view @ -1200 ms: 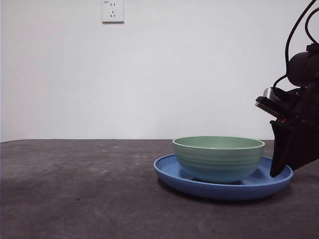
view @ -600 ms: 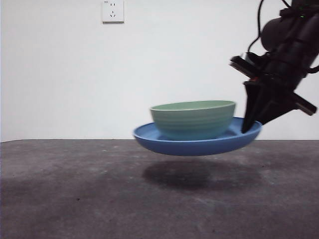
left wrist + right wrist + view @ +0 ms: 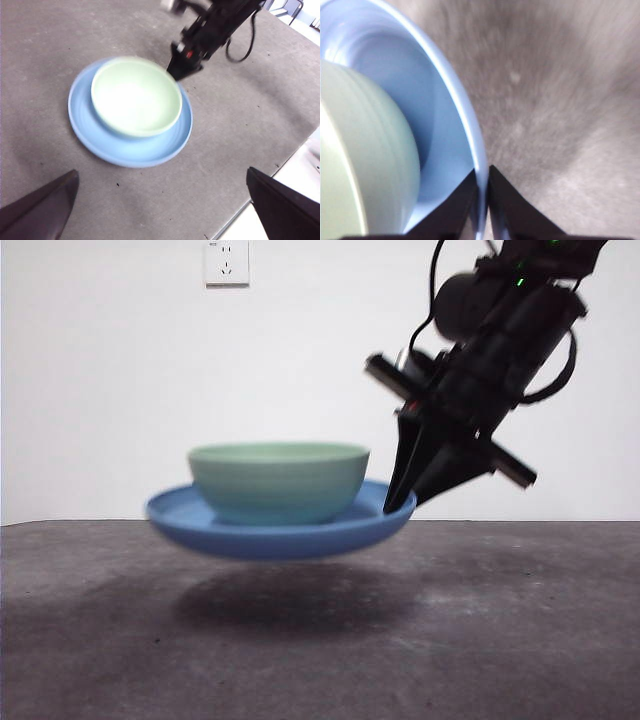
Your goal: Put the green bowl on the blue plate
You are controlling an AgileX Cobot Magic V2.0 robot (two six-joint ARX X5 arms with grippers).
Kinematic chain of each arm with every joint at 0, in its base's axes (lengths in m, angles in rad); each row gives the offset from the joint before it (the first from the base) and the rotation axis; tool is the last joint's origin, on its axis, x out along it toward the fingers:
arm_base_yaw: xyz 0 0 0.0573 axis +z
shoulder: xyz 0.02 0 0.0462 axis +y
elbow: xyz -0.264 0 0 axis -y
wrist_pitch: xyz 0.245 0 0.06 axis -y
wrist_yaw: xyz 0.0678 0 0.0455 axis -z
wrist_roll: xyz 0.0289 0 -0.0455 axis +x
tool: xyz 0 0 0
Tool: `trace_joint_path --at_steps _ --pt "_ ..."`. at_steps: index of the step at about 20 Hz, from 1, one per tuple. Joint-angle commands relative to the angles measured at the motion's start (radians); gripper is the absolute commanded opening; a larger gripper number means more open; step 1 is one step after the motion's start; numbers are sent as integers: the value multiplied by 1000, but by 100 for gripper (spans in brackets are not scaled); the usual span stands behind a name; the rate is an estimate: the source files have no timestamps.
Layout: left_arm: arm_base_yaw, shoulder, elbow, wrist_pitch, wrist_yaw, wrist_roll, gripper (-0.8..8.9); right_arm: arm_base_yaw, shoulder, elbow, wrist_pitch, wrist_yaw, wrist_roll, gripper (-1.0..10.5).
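right end effector [image 3: 398,502] clamped on blue plate [image 3: 200,525] rim, plate airborne above table [image 3: 500,640]; green bowl [image 3: 278,480] inside.

The right gripper [image 3: 398,502] slants down from the upper right, its two black jaws pinched tight on the plate's [image 3: 180,523] right rim. The left gripper [image 3: 160,210] hangs high above the scene, jaws spread wide, holding nothing.

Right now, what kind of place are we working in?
Probably an indoor test bench, not a kitchen: a bare dark grey table, a plain white wall with a power socket, and only the pale green ridged bowl on the glossy blue round plate.
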Motion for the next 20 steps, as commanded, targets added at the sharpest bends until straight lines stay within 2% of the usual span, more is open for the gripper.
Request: trace_joint_path --at_steps 1,8,13,20 --pt "-4 2 8 9 2 2 535 12 66 23 21 1 20 8" --pt "-4 2 8 9 2 1 535 11 164 23 55 20 20 8" --pt "-4 2 8 9 2 1 535 10 169 23 62 35 11 17" --pt "-4 2 8 10 2 1 535 -13 90 26 -6 45 -53 300"
